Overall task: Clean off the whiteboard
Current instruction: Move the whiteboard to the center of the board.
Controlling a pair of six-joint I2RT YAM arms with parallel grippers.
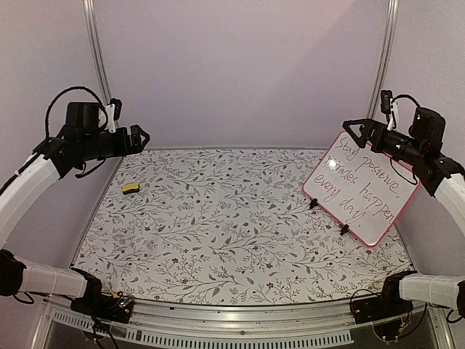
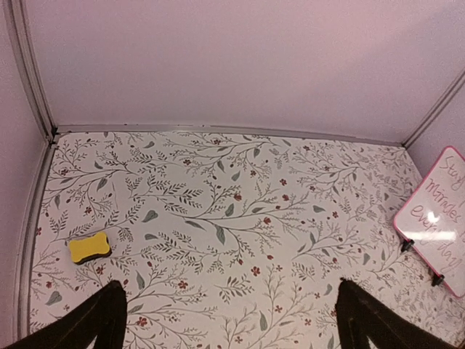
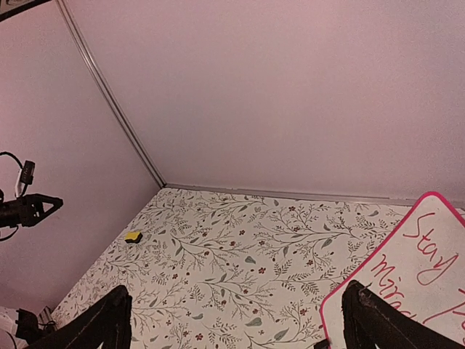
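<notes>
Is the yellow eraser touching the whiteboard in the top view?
No, the eraser lies at far left while the whiteboard stands at far right, well apart.

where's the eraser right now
In the top view the eraser lies flat on the table near its left edge, toward the back, across from the whiteboard propped at the right.

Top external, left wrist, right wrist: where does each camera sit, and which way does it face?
Top external: above, behind the bases, looking down on the table; both arms, left end effector, right end effector.
Left wrist: faces the back wall; own fingers below.
Right wrist: faces the far left corner; own fingers.
Shared: whiteboard, yellow eraser.
</notes>
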